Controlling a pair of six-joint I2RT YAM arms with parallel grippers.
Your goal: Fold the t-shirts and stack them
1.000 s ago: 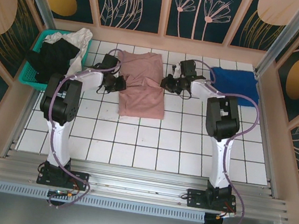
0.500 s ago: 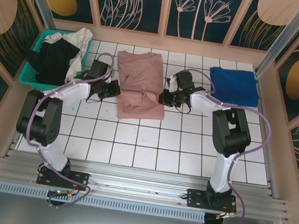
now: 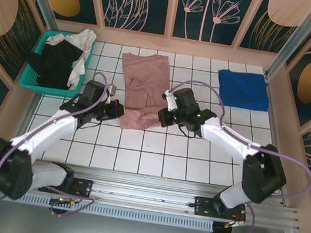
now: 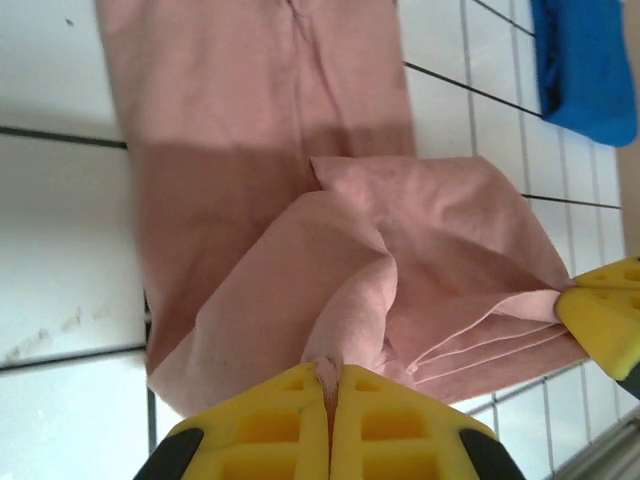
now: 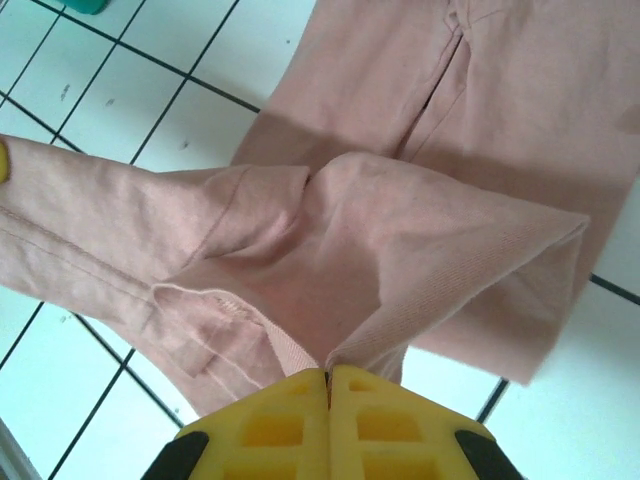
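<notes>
pink t-shirt [image 3: 144,79] lies between my hands; left hand [image 3: 115,110] and right hand [image 3: 164,117] both clamped on its near corners, fold judged unfinished. blue tee [image 3: 243,89] folded beyond right hand; tees [image 3: 57,61] in basket [image 3: 30,80] pending.

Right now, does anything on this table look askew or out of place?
Nothing looks damaged. The pink shirt is bunched and wrinkled at its near end, pinched by the left gripper and right gripper. At far left, a black shirt and a white shirt spill over the basket rim.
</notes>
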